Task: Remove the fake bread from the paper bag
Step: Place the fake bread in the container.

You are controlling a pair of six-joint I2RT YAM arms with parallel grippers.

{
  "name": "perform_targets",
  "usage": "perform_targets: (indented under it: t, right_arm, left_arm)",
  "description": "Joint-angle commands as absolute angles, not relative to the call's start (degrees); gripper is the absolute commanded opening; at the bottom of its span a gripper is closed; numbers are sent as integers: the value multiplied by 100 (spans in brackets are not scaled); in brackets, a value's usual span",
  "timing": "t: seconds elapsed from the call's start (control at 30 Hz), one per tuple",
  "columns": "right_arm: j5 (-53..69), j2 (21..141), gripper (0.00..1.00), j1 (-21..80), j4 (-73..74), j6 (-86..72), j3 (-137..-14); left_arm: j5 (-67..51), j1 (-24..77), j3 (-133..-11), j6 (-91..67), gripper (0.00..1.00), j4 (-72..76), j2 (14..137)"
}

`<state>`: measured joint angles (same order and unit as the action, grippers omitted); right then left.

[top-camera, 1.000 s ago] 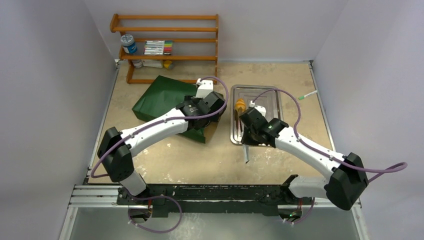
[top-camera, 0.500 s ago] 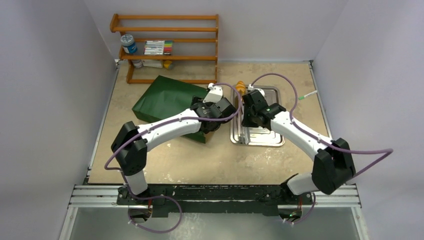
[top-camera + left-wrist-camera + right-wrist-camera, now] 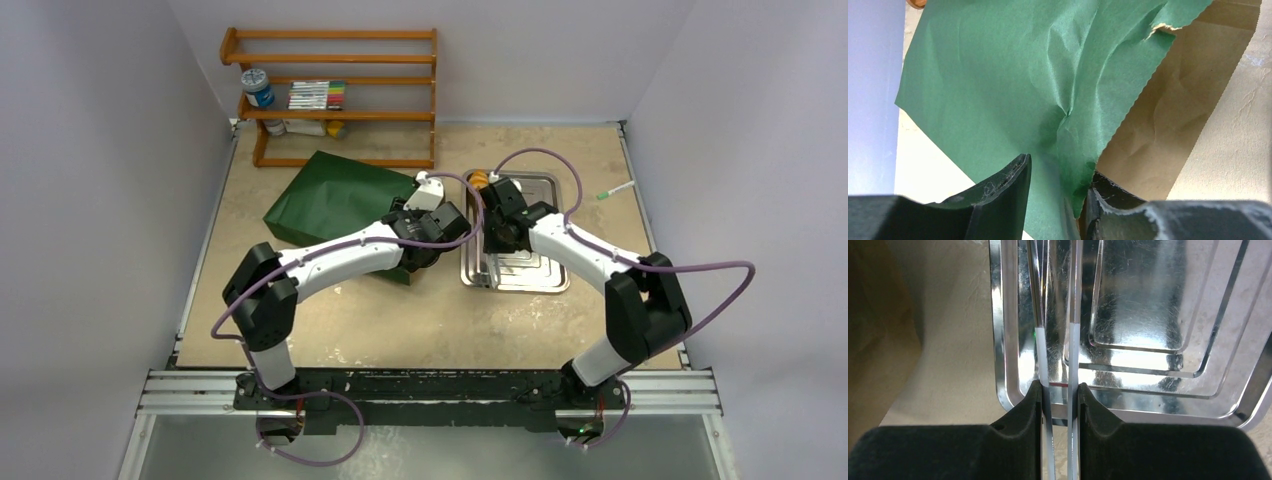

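Top external view is showing the paper bag (image 3: 325, 195) lying beside the tray (image 3: 535, 278), its mouth under the left arm (image 3: 340, 250). The left gripper (image 3: 1060, 169) is straddling its green flap, jaws' hold impossible to tell; the right gripper (image 3: 1059, 387) is clamping jaws on tongs (image 3: 1074, 300) above the tray, 1 orange bread piece (image 3: 479, 180) by its far corner.

You have a tan, mottled table (image 3: 400, 320) before you, worn paler in patches; plain pale walls close it in on three sides: the back wall (image 3: 520, 50), the left wall (image 3: 90, 200) and the right wall (image 3: 760, 150); the light is even, with only soft shadows. In the far left corner a wooden rack (image 3: 335, 58) stands against the back wall; on its middle shelf sit a blue-labelled can (image 3: 257, 87) and a row of coloured markers (image 3: 318, 95); the small things below are too small to tell. A metal rail (image 3: 190, 390) runs along the near edge.
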<state>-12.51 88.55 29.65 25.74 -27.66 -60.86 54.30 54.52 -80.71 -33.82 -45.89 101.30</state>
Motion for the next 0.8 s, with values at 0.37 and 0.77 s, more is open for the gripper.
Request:
perform_targets:
  t: [0.37,0.77]
  right_arm:
    - [-1063,9079,37,2944,2154,-2799,-6289]
    - [-977,8666,45,2944,2255,-2967,-6007]
  left_arm:
    - [5679,5484,-7688,-3392,34,-4275,9297]
    - [5669,5480,-7534,-3552,34,-4260,9029]
